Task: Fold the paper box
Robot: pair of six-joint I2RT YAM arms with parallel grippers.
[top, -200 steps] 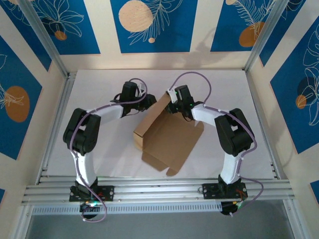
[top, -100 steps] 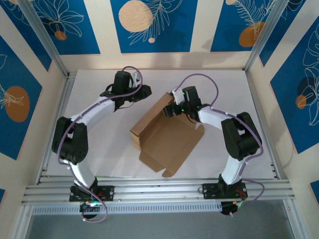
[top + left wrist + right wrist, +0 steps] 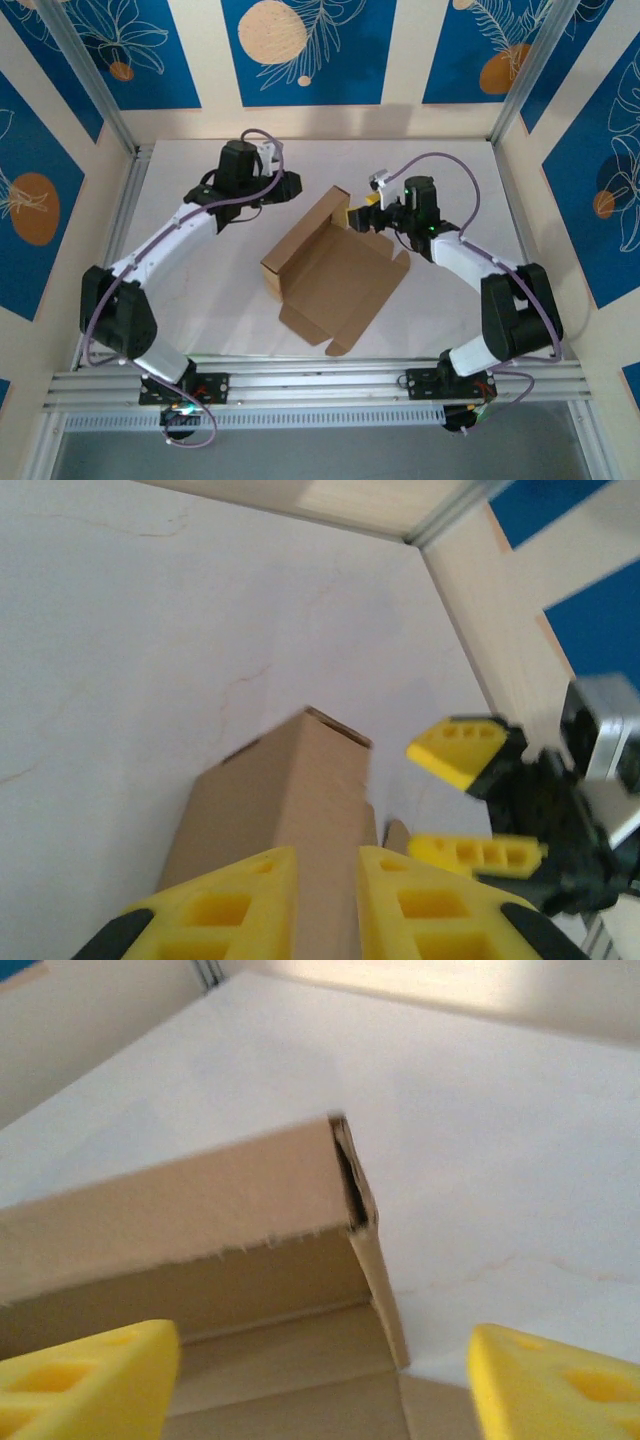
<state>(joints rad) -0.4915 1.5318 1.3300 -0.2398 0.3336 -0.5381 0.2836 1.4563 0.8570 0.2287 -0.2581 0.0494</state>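
Paper box point(image 3: 330, 270) takes centre of worktop point(image 3: 200, 300). Its raised wall on far-left edge blocks low pass between my hands. My right hand point(image 3: 325, 1375) spread wide, box corner standing in gap. My left hand point(image 3: 325, 900) narrow-gapped, wall end dead ahead, right hand just beyond. Bare worktop left, right, behind box. Enclosure walls point(image 3: 60, 130) bound sides; rail point(image 3: 320, 385) bars near edge.

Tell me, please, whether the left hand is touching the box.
Apart. In the top view, bare white table shows between the left hand and the box's far corner.
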